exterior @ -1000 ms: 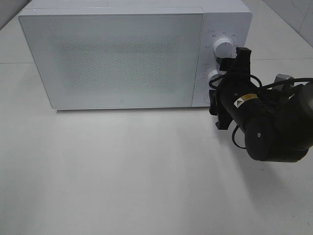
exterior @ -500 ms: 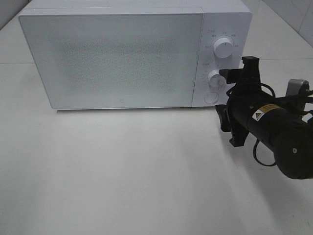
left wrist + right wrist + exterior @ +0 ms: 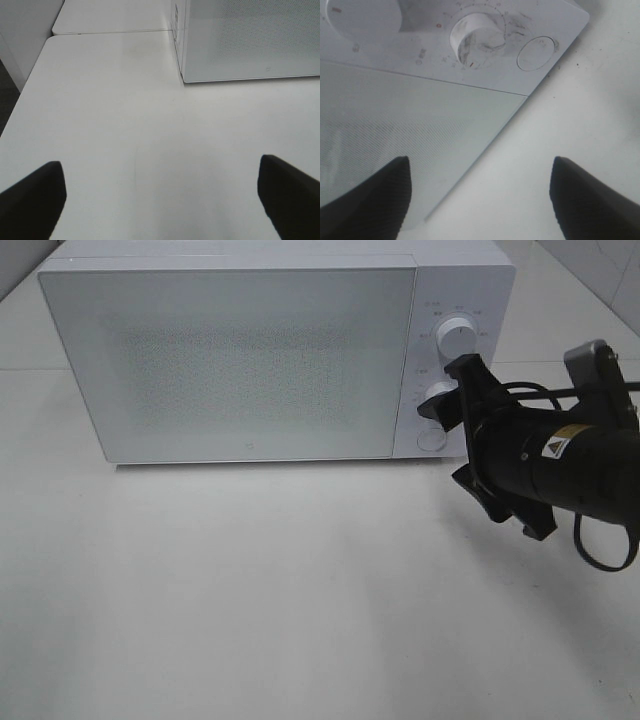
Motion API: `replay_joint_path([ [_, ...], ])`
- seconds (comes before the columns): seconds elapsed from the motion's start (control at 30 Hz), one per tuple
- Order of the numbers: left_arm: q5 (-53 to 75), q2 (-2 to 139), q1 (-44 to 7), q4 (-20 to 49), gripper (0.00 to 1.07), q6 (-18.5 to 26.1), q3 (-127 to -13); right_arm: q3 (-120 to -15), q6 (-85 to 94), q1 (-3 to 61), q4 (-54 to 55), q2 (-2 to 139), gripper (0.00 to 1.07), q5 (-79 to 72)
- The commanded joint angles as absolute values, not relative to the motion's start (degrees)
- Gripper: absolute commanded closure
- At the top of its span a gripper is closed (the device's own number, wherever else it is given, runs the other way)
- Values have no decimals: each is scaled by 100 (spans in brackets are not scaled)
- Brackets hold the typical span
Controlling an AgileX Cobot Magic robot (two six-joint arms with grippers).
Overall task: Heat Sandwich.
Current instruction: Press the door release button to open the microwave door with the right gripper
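Observation:
The sandwich is out of view. A white microwave [image 3: 240, 360] stands at the back of the table with its frosted door [image 3: 230, 365] closed. My right gripper [image 3: 458, 438] hovers just in front of the control panel, beside the lower knob [image 3: 437, 398], rolled at an angle, open and empty. Its two dark fingers are wide apart, facing the lower knob [image 3: 477, 32] and the round button [image 3: 536, 52]. My left gripper [image 3: 160, 200] is open over bare table, left of the microwave [image 3: 250, 40].
The upper knob [image 3: 457, 337] sits above the lower one on the panel. White tabletop [image 3: 260, 580] spreads in front of the microwave. A table seam [image 3: 110, 32] and the table's left edge [image 3: 25, 95] appear in the left wrist view.
The right arm has swung rightward and rolled its gripper, uncovering the knobs. The microwave door stays closed, and the gripper's opening looks the same.

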State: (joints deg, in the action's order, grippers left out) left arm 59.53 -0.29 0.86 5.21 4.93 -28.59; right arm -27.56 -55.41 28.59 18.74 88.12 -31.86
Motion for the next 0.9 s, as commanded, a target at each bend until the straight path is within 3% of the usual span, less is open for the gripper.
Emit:
replay_joint_path([
  [0.03, 5936, -178, 97, 539, 9, 504, -2842, -3048, -4303, 2664, 1662, 8486, 32, -2017],
  [0.33, 5936, -178, 97, 539, 9, 504, -2842, -3942, -2126, 2263, 756, 7987, 32, 779],
  [0.67, 5936, -178, 97, 539, 9, 504, -2842, -4561, -1994, 2263, -871, 7443, 32, 3128],
  [0.9, 5936, -178, 97, 539, 9, 504, -2842, -4601, -1891, 2263, -1083, 6784, 32, 3867],
])
